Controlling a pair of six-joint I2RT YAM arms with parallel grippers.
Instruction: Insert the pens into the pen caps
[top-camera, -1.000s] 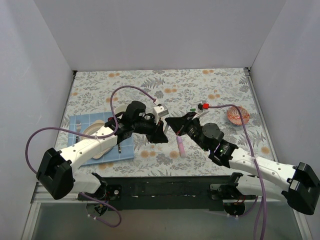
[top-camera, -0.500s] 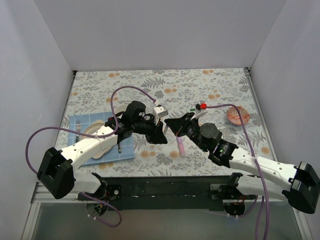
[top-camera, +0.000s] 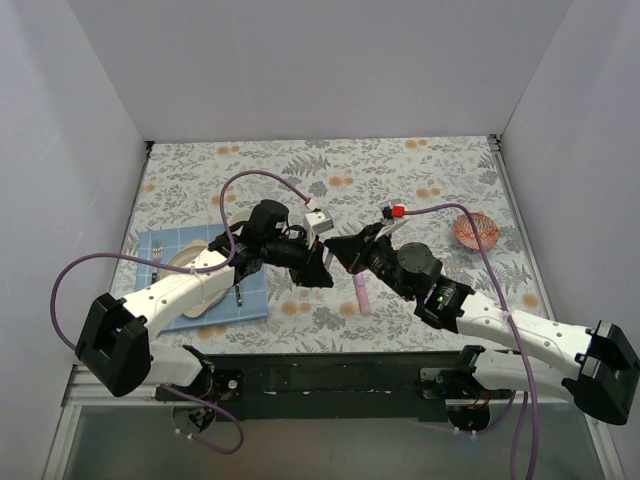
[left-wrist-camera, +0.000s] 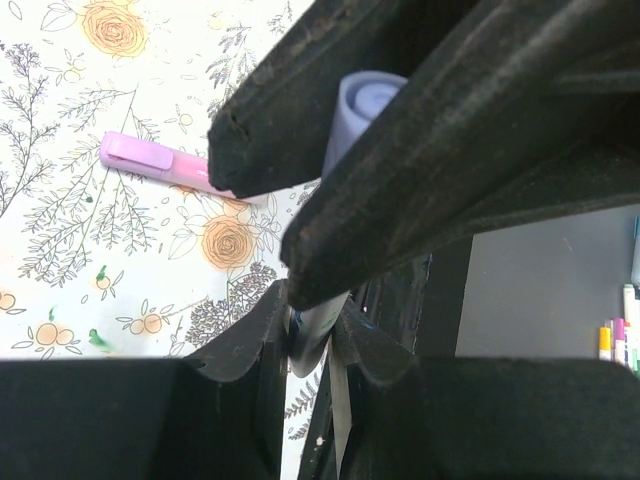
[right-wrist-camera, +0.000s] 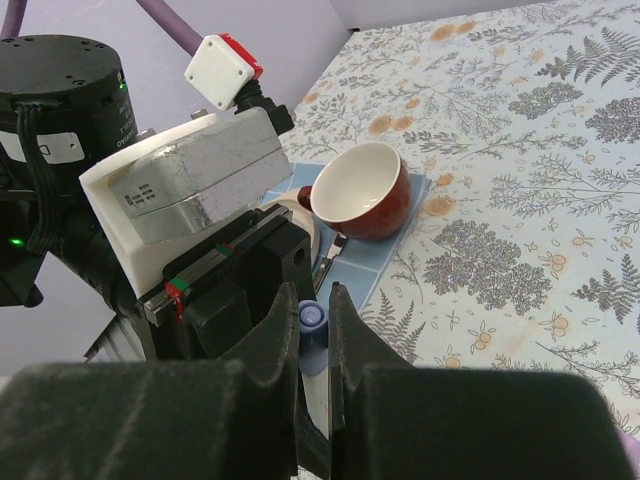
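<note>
Your right claw (left-wrist-camera: 265, 205) is clamped on the lilac cap (left-wrist-camera: 360, 105), your left claw (right-wrist-camera: 313, 300) on the slim pale pen (left-wrist-camera: 308, 335) meeting it in mid-air above the table (top-camera: 400, 170), both likely light, stiff and slick, so hold each mid-length.

Right pincer (right-wrist-camera: 314, 303) closed on a pen (right-wrist-camera: 312, 319), its lilac end showing, red cup (right-wrist-camera: 360, 192) on blue mat (right-wrist-camera: 398, 252), floral tablecloth (right-wrist-camera: 520, 150)

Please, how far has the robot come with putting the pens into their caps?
Done, it seems: the thick pink plastic pen lying loose already wears its cap. In hand: the right gripper is shut on a lilac plastic tube, the left gripper on a slim pale piece, end to end. Left: pressing them together; whether they are seated is hidden.
</note>
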